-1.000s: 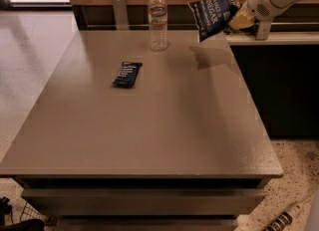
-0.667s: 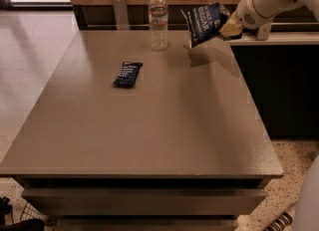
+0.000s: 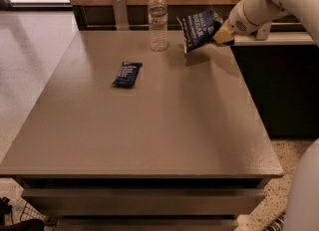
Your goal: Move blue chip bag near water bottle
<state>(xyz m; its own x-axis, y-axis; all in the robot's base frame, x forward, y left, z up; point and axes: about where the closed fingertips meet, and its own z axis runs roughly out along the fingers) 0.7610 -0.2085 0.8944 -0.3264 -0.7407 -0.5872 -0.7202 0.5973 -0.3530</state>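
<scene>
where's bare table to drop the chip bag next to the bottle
Bare table lies just right of the water bottle, below the blue chip bag aloft at the opening gripper near the far right edge. The stretch between bottle and dark wrapped bar is free too, and the whole near half. Nowhere is crowded.

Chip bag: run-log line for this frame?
gripper: over far corner of table, opening to let go of chip bag | bag: in air beside water bottle, not touching | state: not set down

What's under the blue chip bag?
The chip bag hangs low over the table, its right edge at the opening hand. Under it is only bare tabletop and the bag's shadow. Nothing there is hidden.
</scene>
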